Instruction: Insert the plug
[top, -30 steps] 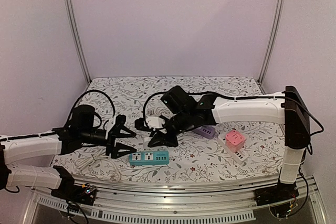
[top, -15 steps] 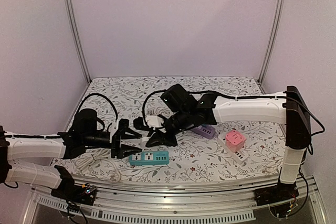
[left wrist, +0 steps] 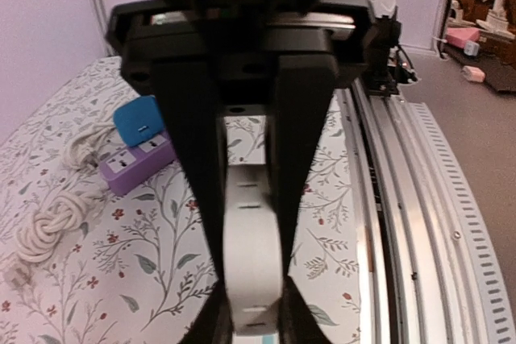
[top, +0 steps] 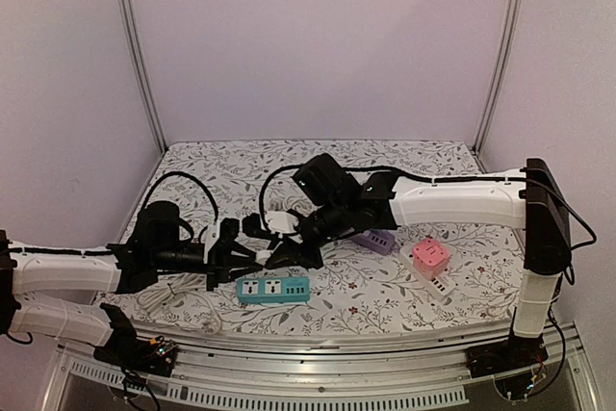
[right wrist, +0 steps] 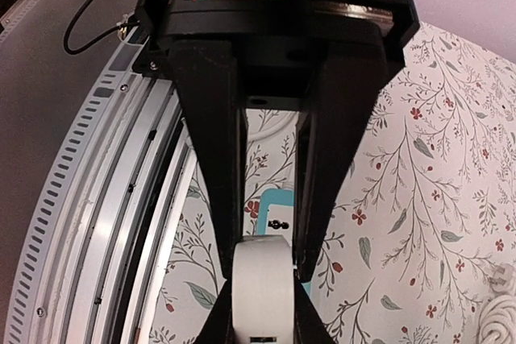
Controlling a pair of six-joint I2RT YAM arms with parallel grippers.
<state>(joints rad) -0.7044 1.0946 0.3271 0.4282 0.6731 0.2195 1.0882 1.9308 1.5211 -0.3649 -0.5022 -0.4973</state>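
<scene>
Surface: matte cloth (top: 404, 295) printed with leafy sprigs and small red flowers.
Left gripper (left wrist: 250, 300): flat black fingers clamped on the same small white plug as the right gripper.
Right gripper (right wrist: 262, 267): tapered black fingers pinched on plug (right wrist: 260, 300), white and round-edged.
Plug place: between right fingertips, and between left gripper's tips.
Teal strip (top: 273, 289): flat rectangular bar on cloth beneath both grippers.

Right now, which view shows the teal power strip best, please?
Top external: the whole teal power strip shows, sockets up. The right wrist shows only a sliver behind its fingers; the left wrist, none I can discern.
</scene>
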